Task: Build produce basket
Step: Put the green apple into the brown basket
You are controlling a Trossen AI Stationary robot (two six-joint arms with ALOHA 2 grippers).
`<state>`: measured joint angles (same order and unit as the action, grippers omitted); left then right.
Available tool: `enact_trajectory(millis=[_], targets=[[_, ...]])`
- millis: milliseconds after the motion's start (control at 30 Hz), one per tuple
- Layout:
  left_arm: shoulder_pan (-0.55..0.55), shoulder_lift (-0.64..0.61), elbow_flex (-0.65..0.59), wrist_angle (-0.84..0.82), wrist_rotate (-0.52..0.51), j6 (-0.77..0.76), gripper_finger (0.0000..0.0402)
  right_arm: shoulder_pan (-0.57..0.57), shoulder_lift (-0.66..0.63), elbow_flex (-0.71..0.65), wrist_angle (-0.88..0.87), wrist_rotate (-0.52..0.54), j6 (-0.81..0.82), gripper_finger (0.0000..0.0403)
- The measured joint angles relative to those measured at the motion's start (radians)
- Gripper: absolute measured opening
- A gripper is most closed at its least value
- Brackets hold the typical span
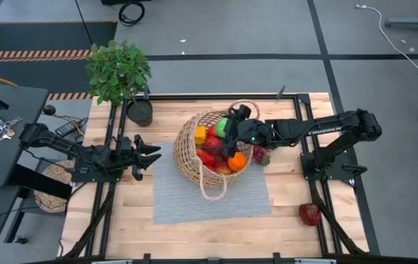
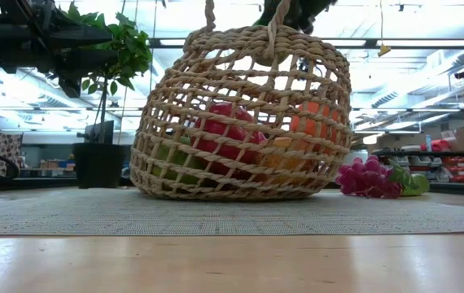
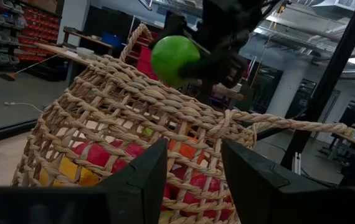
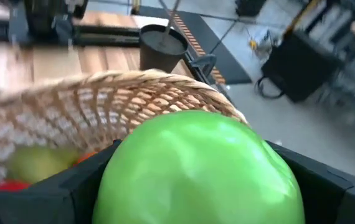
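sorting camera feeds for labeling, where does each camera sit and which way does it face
High: overhead, straight down on basket; both arms, left pincer beside the mat.
Low: table height, level at the basket; arms show only at the top.
Left wrist: toward the basket past its own fingers.
Right wrist: down over its held green apple.
Shared: left wrist and high both show the right pincer holding the apple.
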<state>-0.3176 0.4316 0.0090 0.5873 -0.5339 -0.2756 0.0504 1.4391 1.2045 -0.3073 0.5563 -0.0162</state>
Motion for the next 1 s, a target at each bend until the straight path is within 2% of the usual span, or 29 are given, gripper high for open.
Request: enact_trajectory(millis=[200, 367, 667, 1000], targets=[[0.000, 0.000, 0.000, 0.000, 0.000, 0.000, 0.0160, -0.001, 0.000, 0.000, 0.000, -0.019, 0.173, 0.0365], [0.000, 0.000, 0.000, 0.000, 0.000, 0.000, 0.0160, -0.001, 0.000, 0.000, 0.011, -0.141, 0.358, 0.0368], [0.000, 0.000, 0.000, 0.000, 0.000, 0.000, 0.0160, 0.001, 0.000, 0.000, 0.095, -0.293, 0.406, 0.0369], [0.000, 0.000, 0.000, 0.000, 0.000, 0.000, 0.0160, -0.027, 0.000, 0.000, 0.111, -0.397, 1.051, 0.0369]])
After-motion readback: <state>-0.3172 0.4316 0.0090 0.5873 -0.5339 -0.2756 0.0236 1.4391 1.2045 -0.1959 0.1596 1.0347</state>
